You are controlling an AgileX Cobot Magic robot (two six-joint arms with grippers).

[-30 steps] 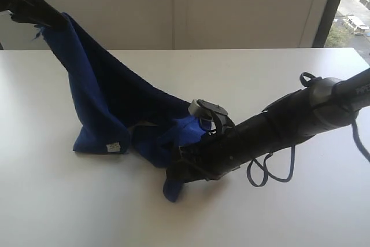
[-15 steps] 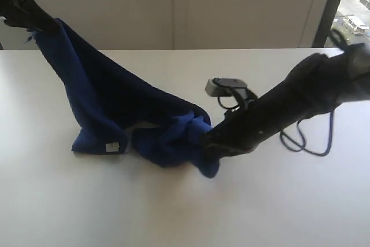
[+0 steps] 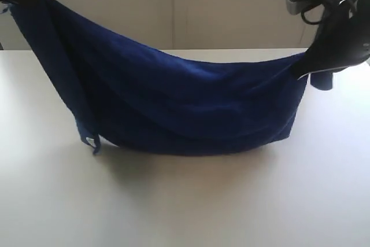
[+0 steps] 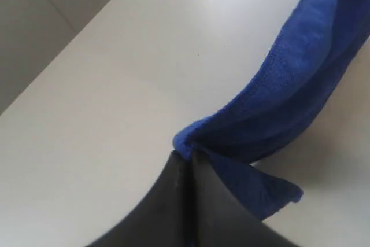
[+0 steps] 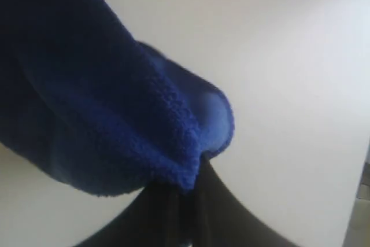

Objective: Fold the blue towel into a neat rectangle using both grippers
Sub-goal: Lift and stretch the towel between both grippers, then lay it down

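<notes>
- My left gripper and right gripper each clamp a blue towel corner (it sags between).
- Spreading step; next probably calls for lowering evenly.

Bright daylight, soft shadow under blue towel on table; wrist cams blurry, ext slightly soft

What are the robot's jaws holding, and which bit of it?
The blue towel. The left gripper pinches one top end in its jaws, the right gripper the other end; it sags between.
</notes>
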